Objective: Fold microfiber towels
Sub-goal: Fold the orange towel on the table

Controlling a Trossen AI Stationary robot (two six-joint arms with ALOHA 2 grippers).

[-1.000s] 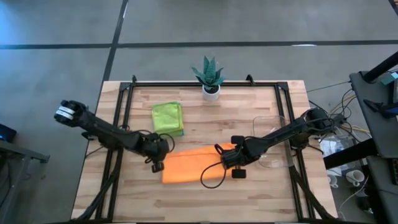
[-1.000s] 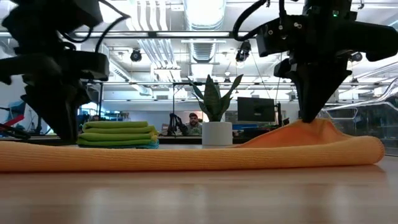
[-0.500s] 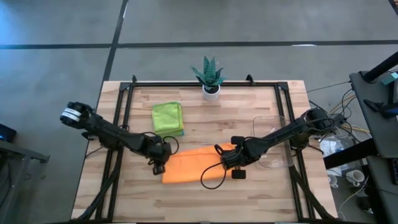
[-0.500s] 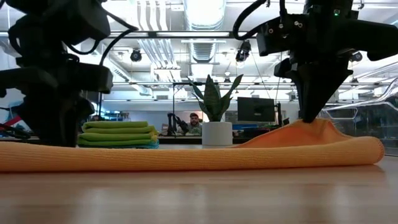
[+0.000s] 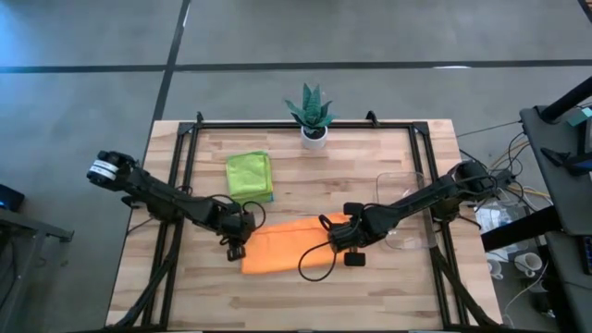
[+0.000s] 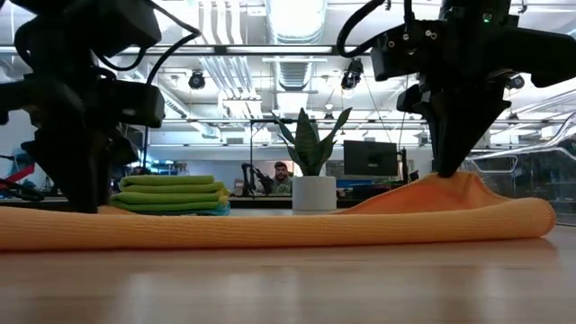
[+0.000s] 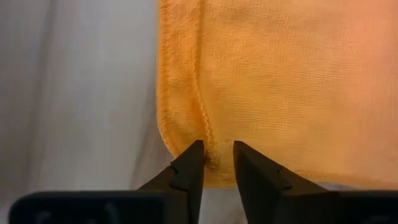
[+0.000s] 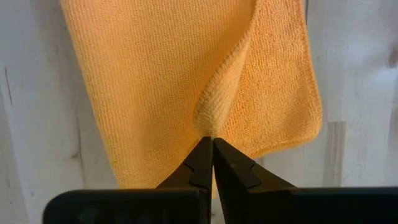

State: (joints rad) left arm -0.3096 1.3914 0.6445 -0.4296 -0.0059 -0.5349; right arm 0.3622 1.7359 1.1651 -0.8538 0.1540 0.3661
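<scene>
An orange towel (image 5: 291, 245) lies folded in a long band on the wooden table (image 5: 388, 287). My left gripper (image 5: 238, 242) is low over the band's left end. Its fingers are a narrow gap apart, on either side of the hem at the far left corner. My right gripper (image 5: 344, 242) is shut on the towel near its right end, where the cloth rises in a small peak (image 6: 450, 184). A stack of folded lime green towels (image 5: 250, 174), with light blue under it, lies at the far left. My left gripper points down at the towel's corner hem (image 7: 208, 149), a finger on each side; whether the tips touch the cloth I cannot tell. My right gripper pinches a raised fold of the towel's upper layer (image 8: 214, 121) between its two fingers, near the right end. The fingers come from above, pointing down. The pinched fold stands up as a ridge, and the rest of the towel lies flat on the table.
A small potted plant (image 5: 313, 116) stands at the far edge's middle. A clear plastic tray (image 5: 407, 208) sits at the right, behind my right arm. A black frame (image 5: 185, 157) runs along the table's sides. Bare wood lies in front of the towel.
My left gripper has gone down and a little toward the towel's left end. My right gripper and the towel have kept as they were.
</scene>
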